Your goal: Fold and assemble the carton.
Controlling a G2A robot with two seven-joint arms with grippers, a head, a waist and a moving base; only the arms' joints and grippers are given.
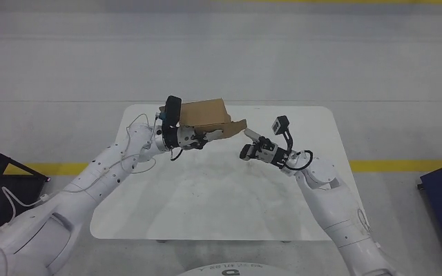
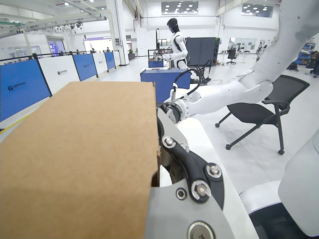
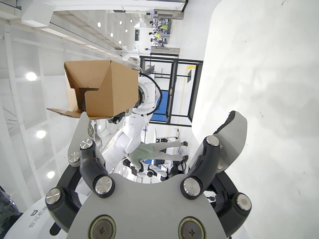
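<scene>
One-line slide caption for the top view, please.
Left gripper holds the partly folded carton over the far edge of the table; open right gripper sits close beside it.

The white, round-cornered rectangular tabletop (image 1: 207,200), faintly scuffed, stands on a pale grey floor (image 1: 221,55). A yellow floor stripe (image 1: 387,165) emerges at its 3 and 9 o'clock.
</scene>
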